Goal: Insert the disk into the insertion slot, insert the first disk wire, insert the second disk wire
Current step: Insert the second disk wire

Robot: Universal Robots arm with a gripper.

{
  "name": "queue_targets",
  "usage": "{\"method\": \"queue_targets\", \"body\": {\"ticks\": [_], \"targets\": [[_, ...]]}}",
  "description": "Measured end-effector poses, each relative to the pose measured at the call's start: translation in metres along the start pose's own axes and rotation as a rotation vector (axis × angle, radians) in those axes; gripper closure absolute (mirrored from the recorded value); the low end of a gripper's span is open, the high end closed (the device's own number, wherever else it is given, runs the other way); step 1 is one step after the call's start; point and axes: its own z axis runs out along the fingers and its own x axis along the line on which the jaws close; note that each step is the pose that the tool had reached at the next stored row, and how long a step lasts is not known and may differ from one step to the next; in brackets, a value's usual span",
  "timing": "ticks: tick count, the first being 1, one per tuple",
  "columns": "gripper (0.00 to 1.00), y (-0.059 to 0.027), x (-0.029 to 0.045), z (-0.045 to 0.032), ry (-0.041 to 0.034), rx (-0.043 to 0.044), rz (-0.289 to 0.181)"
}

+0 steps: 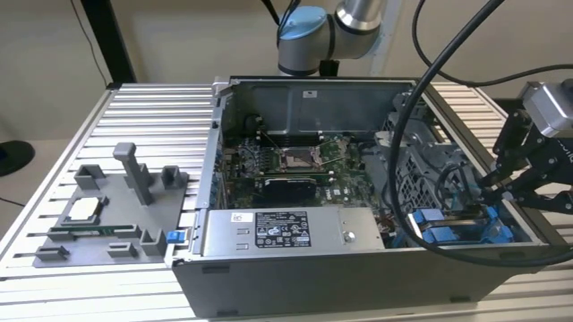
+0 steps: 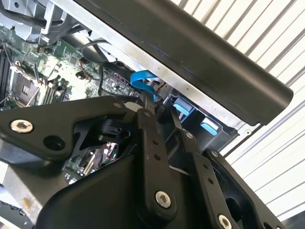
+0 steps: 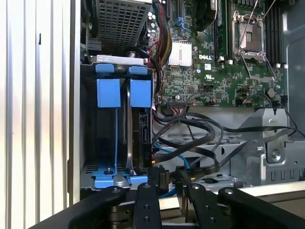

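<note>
Blue rails [image 3: 108,93] frame the insertion slot [image 1: 457,228] at the near corner of the case [image 1: 313,278], on the exterior view's right, and the disk [image 3: 142,138] already stands edge-on inside it. The step in hand therefore looks like a disk wire: the fingers [image 3: 145,202] appear to be letting go of a black plug [image 3: 166,180] trailing a blue wire [image 2: 142,78]. Seating it calls for squaring the plug to the disk's socket. Black cables [image 3: 190,136] crowd just beside the slot, likely to snag.

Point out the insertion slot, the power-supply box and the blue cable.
insertion slot [image 3: 108,93]: first wrist view, on one of its blue plastic tabs.
power-supply box [image 1: 282,230]: exterior view, on its black label.
blue cable [image 2: 142,78]: second wrist view, on its curved loop.
</note>
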Motion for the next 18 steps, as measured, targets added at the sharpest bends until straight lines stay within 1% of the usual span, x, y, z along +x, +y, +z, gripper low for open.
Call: {"method": "queue_targets", "body": {"ticks": [9, 10, 18], "targets": [[0.00, 0.0000, 0.0000, 0.0002, 0.0000, 0.0001, 0.000], [1.00, 0.0000, 0.0001, 0.0002, 0.0000, 0.0001, 0.000], [1.00, 0.0000, -0.0002, 0.0006, -0.0002, 0.0003, 0.001]]}}
